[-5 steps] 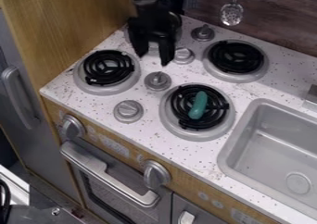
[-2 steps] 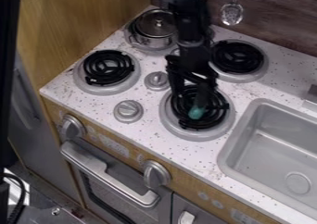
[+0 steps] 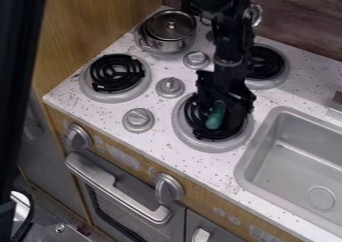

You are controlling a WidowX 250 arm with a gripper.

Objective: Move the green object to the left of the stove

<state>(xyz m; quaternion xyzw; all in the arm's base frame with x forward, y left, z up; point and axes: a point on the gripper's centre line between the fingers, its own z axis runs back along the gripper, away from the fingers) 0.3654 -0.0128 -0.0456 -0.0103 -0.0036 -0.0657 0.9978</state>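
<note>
The black gripper (image 3: 218, 112) hangs over the front right burner (image 3: 182, 132), its fingers apart on either side of the green object. That green object (image 3: 215, 116) is small and elongated, lying on the burner's black coil, with its upper end close beneath the gripper. Part of the coil is hidden behind the right finger. Whether either finger touches the object cannot be told.
A lidded metal pot (image 3: 167, 33) stands on the back left burner. The front left burner (image 3: 115, 77) and several knobs lie left of the gripper. A grey sink (image 3: 294, 161) is at the right, and a wooden panel (image 3: 100, 18) rises at the left.
The gripper has come down from the back left, first over the front right burner, then slightly rightward around the green object. The pot has come into view behind it.
</note>
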